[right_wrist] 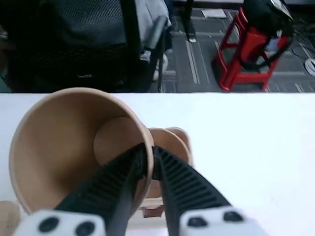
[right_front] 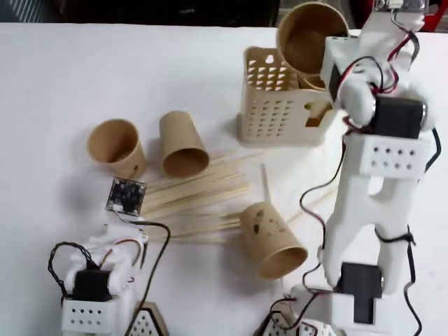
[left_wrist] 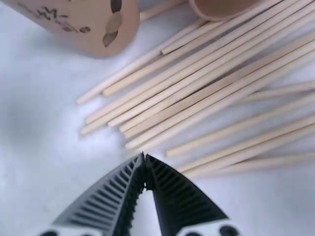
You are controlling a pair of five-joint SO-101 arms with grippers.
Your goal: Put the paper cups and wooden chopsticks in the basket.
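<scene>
Right gripper pinching rim of paper cup above slotted basket, left gripper pressed together, just beside loose wooden chopsticks

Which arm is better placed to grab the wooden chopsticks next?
Left. The left pincer, shut and empty, hangs just short of the wooden chopsticks; the right pincer is shut on a paper cup rim at the basket.

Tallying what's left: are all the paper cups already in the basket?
No, three paper cups lie on the table, outside the basket.
</scene>
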